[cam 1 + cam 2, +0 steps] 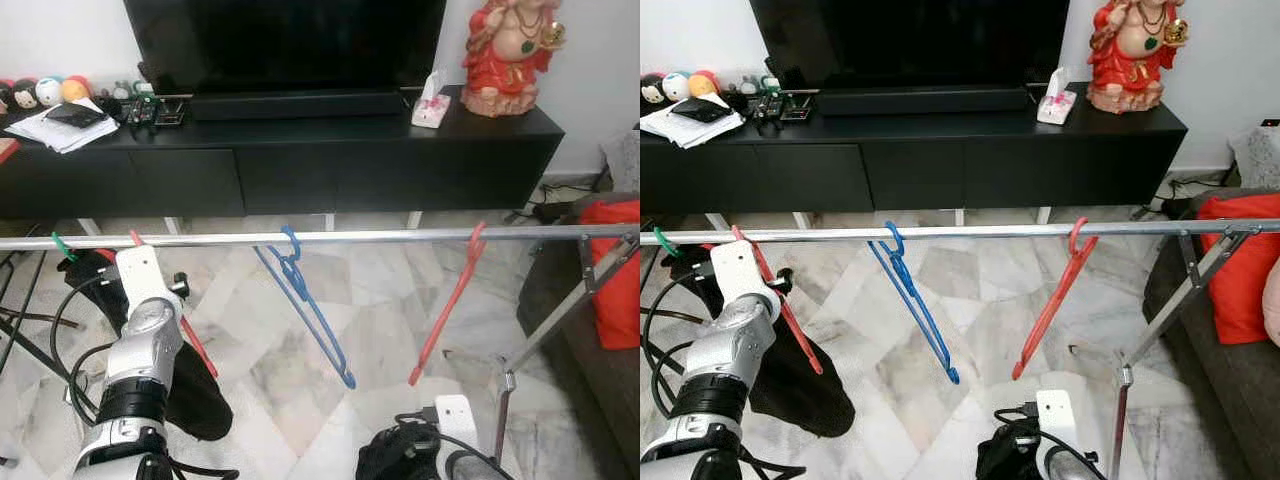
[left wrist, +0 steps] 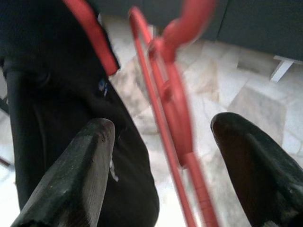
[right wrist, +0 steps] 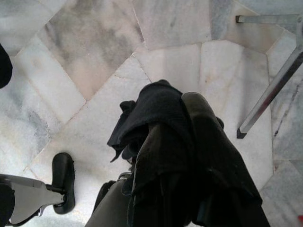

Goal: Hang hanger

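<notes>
The red hanger (image 1: 775, 295) already hooks over the rail (image 1: 970, 231) at its left end, a black garment (image 1: 790, 385) draped below. The left hand (image 2: 163, 156) is released, fingers either side of it. The right hand (image 3: 189, 161) grasps black cloth (image 3: 151, 118) low down; withdrawing is probably what remains.

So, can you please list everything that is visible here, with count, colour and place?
rail: 1, silver, across the front
hangers: 2 red, 1 blue, on the rail
green hook: 1, at the rail's left end
TV: 1, black, on the cabinet
cabinet: 1, black, by the wall
statue: 1, red, on the cabinet, right
tissue box: 1, beside the statue
papers: white, on the cabinet, left
cushion: 1, red, far right
left gripper: open, around a red hanger
right gripper: low, holds a black cloth
</notes>
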Robot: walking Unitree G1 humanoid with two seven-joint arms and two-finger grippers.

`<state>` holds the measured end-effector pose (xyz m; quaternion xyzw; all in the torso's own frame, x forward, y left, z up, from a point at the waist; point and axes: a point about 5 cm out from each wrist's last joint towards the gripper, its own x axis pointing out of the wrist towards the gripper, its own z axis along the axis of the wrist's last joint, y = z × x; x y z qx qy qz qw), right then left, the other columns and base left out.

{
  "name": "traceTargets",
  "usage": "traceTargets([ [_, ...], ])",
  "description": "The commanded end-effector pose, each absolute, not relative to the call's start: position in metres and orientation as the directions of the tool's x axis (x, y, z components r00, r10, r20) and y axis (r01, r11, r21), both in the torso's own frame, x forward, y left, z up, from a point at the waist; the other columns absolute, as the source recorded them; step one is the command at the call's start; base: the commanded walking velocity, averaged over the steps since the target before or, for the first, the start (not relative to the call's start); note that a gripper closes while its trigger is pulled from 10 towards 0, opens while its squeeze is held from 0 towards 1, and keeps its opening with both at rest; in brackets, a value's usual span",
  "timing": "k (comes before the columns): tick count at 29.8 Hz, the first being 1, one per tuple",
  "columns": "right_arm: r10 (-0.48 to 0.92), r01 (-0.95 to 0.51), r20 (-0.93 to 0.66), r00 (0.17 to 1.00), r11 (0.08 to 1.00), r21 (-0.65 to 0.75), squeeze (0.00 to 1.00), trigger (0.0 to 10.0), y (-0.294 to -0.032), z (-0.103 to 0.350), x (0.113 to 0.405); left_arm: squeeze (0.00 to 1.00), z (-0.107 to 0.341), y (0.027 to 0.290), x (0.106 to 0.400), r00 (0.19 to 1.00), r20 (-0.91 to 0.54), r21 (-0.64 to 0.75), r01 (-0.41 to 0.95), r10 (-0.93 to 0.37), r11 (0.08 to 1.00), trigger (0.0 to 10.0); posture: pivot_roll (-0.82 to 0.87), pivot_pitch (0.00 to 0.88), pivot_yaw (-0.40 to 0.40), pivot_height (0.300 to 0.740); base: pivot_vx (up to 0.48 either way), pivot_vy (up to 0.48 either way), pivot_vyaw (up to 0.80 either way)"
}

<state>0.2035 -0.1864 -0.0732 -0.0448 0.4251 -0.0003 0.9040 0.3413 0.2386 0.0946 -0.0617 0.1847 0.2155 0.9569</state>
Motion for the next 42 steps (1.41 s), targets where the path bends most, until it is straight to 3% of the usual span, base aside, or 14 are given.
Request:
traceTargets([
  [1, -0.043, -0.035, -0.767, 0.640, 0.996, -0.085, 0.00, 10.0, -0.190, -0.072, 0.206, 0.00, 0.097, 0.244, 0.345, 0.842, -0.374, -0.047, -0.437, 0.390, 0.898, 10.0, -0.05, 0.000, 0.022, 0.740, 0.000, 0.000, 0.00],
  [13, -0.048, -0.033, -0.765, 0.642, 0.995, -0.090, 0.00, 10.0, -0.191, -0.071, 0.206, 0.00, 0.092, 0.249, 0.348, 0.838, -0.369, -0.038, -0.445, 0.401, 0.895, 10.0, -0.06, 0.000, 0.022, 0.740, 0.000, 0.000, 0.00],
  [14, -0.048, -0.034, -0.766, 0.642, 0.995, -0.090, 0.00, 10.0, -0.191, -0.071, 0.206, 0.00, 0.092, 0.249, 0.349, 0.840, -0.368, -0.044, -0.445, 0.400, 0.894, 0.0, -0.07, 0.000, 0.023, 0.740, 0.000, 0.000, 0.00],
  [42, -0.047, -0.039, -0.769, 0.637, 0.995, -0.093, 0.00, 10.0, -0.192, -0.073, 0.202, 0.00, 0.086, 0.247, 0.347, 0.863, -0.338, -0.017, -0.404, 0.375, 0.915, 0.0, -0.06, 0.000, 0.024, 0.740, 0.000, 0.000, 0.00],
])
